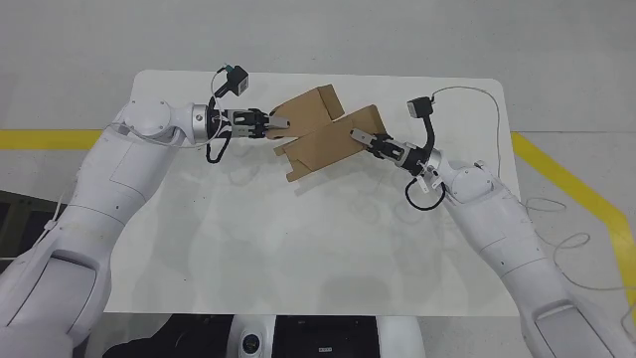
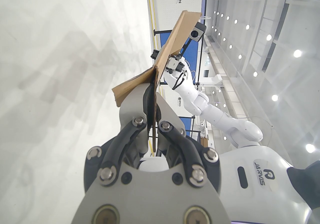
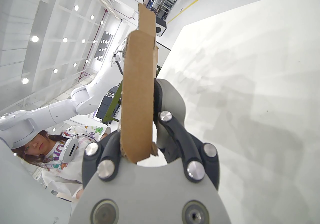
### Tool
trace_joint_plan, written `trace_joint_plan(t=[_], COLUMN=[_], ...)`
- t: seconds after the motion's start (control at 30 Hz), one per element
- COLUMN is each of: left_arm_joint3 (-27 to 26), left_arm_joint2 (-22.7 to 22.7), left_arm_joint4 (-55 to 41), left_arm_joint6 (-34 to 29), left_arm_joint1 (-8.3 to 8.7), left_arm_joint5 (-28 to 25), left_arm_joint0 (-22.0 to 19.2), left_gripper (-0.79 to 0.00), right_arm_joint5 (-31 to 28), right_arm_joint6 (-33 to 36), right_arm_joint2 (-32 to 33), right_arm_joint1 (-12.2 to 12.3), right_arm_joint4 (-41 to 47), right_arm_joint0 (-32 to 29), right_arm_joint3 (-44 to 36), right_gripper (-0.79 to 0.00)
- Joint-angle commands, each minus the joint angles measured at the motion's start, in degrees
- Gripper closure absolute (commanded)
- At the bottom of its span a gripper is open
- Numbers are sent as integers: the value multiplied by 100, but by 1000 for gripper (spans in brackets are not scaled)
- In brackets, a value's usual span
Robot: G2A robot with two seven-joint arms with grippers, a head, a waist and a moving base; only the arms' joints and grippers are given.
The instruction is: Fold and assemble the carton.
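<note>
The flat brown corrugated carton (image 1: 323, 139), creased into angled panels, is held over the far middle of the smooth white table (image 1: 248, 249), with the left gripper (image 1: 279, 124) and right gripper (image 1: 355, 137) pinching opposite edges, fingers closed tight on cardboard.

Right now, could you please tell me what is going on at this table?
The robot holds a brown cardboard carton between its two arms over the white table. The left tool is shut on one edge of it, and the right tool is shut on the opposite edge. The carton is a mostly flat blank with some flaps bent, not yet a formed box.
</note>
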Motion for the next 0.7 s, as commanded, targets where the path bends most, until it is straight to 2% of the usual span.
trace_joint_plan(t=[0.0,0.2,0.33,0.43,0.53,0.57,0.6,0.67], left_arm_joint3=[-6,-109,-240,-376,-563,-608,-666,-822], left_arm_joint2=[-41,-238,-345,-393,-385,-381,-372,-350], left_arm_joint4=[-45,-31,74,234,461,549,640,787], left_arm_joint6=[-30,-151,-318,-457,-653,-697,-687,-683], left_arm_joint1=[-5,18,47,69,87,93,99,114], left_arm_joint5=[15,-154,-351,-544,-757,-812,-822,-826], left_arm_joint0=[-6,-35,-15,5,61,78,99,153], left_gripper=[0,0,0,0,0,0,0,0], right_arm_joint5=[-7,-82,-2,111,138,144,154,146], right_arm_joint6=[-47,-155,-116,212,873,1109,1352,1811], right_arm_joint2=[52,535,990,1195,1125,1081,1013,858], right_arm_joint1=[7,164,333,432,469,475,475,464], right_arm_joint4=[-7,-371,-753,-868,-479,-305,-124,262], right_arm_joint0=[-18,-174,-405,-561,-574,-533,-482,-346], right_arm_joint3=[9,59,-482,-1158,-1646,-1703,-1735,-1733], right_gripper=[-785,-785,-785,-785,-785,-720,-563,-385])
